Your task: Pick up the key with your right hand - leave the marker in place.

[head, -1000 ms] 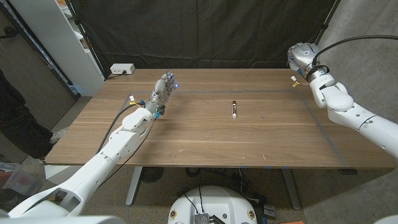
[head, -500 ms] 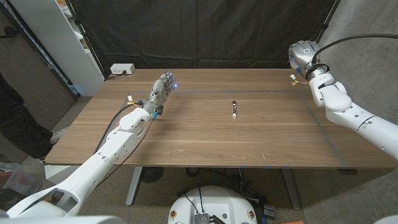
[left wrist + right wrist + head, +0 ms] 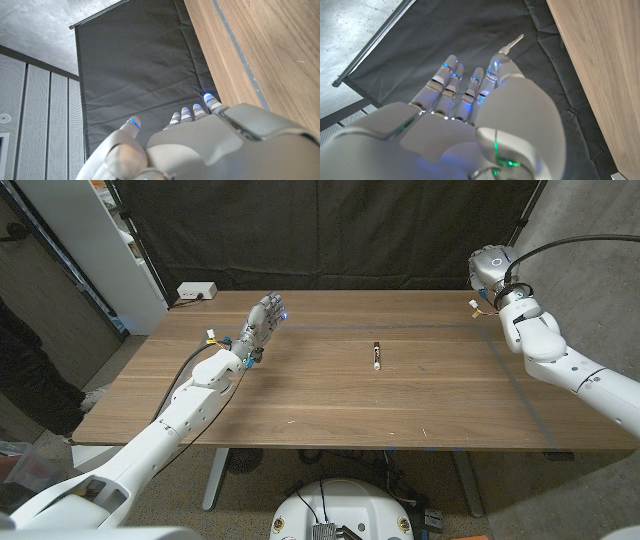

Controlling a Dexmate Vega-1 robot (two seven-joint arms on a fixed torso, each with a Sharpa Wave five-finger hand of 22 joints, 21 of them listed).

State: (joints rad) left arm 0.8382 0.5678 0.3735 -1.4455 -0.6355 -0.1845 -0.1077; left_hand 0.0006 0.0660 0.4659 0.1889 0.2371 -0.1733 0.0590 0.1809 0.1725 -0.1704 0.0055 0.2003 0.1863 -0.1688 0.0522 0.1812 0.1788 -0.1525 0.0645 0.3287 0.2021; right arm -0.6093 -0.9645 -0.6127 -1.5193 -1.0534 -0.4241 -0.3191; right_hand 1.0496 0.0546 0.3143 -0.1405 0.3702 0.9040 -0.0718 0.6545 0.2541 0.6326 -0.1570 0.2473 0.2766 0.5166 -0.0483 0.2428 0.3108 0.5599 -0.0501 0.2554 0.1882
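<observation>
1. A small silver metal key (image 3: 511, 45) is seen in the right wrist view, pinched at the fingertips of the right robot hand (image 3: 470, 100), its blade sticking out past them against the black curtain (image 3: 470, 45) behind the desk. The pinch at the key's head is judged to leave the blade free and visible.
2. In the head view the right robot hand (image 3: 487, 265) is held high, well apart from the slim dark marker (image 3: 376, 356) and beyond the far right corner of the wooden desk (image 3: 330, 410). The key is therefore carried clear of the desk surface; the pick-up is judged largely achieved.
3. The marker is seen lying on the desk, near its middle, with nothing touching it. It is judged to be undisturbed, as the task requires.
4. The left robot hand (image 3: 258, 327) is held raised to the left of the marker, well apart from it, fingers apart and pointing level toward the far edge of the desk, with nothing in it. This placement is judged to keep it out of the right arm's way.
5. A white power strip (image 3: 196, 290) lies at the desk's far left corner, far from the marker.
</observation>
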